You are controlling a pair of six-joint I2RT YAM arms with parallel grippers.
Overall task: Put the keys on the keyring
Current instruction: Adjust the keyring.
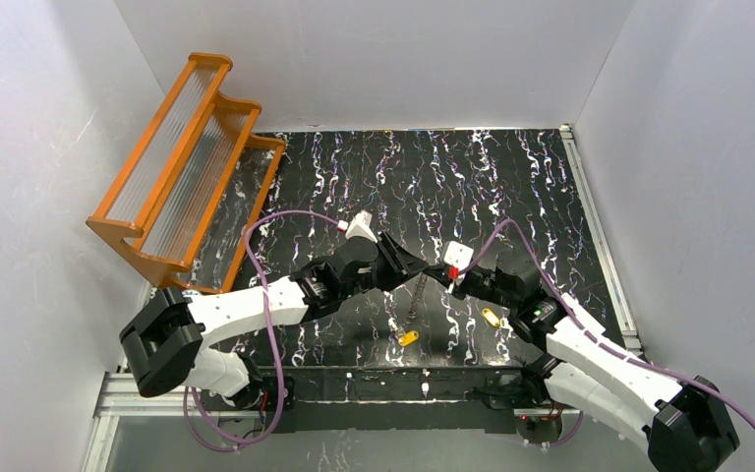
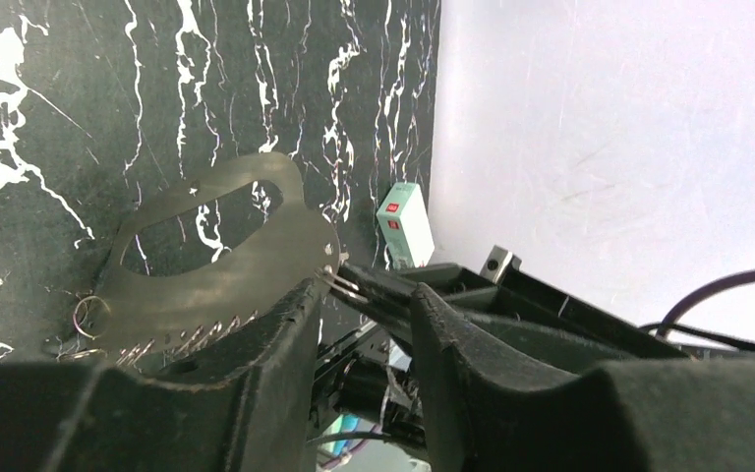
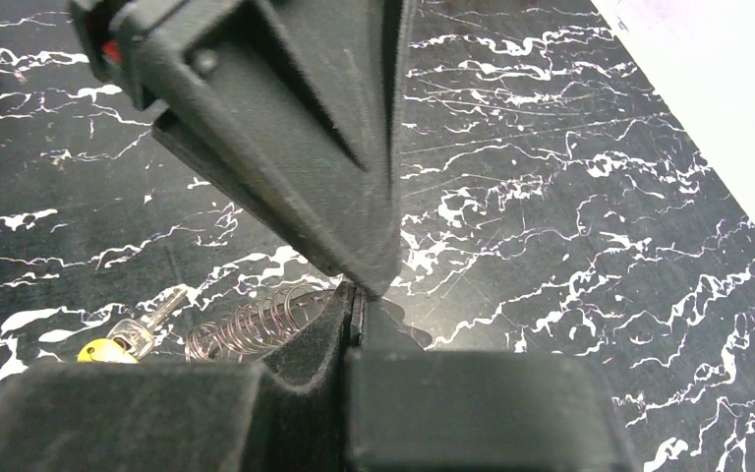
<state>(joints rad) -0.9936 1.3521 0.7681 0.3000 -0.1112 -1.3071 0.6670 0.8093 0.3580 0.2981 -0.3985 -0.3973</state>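
The keyring [image 1: 416, 295] hangs above the black marble table between my two grippers. In the left wrist view it is a grey oval band [image 2: 236, 285] with wire coils along its lower edge, lying against the outside of my left finger. My left gripper [image 1: 423, 270] [image 2: 366, 295] has its jaws apart, with the tips of my right gripper between them. My right gripper [image 1: 455, 282] [image 3: 359, 295] is shut on a thin wire end of the keyring [image 3: 256, 320]. Two yellow-headed keys lie on the table, one [image 1: 409, 337] [image 3: 123, 342] below the grippers and one [image 1: 493, 318] beside the right arm.
An orange rack [image 1: 182, 167] with clear ribbed shelves leans at the back left. White walls close in the table on three sides. A metal rail [image 1: 600, 246] runs along the right edge. Purple cables loop over both arms.
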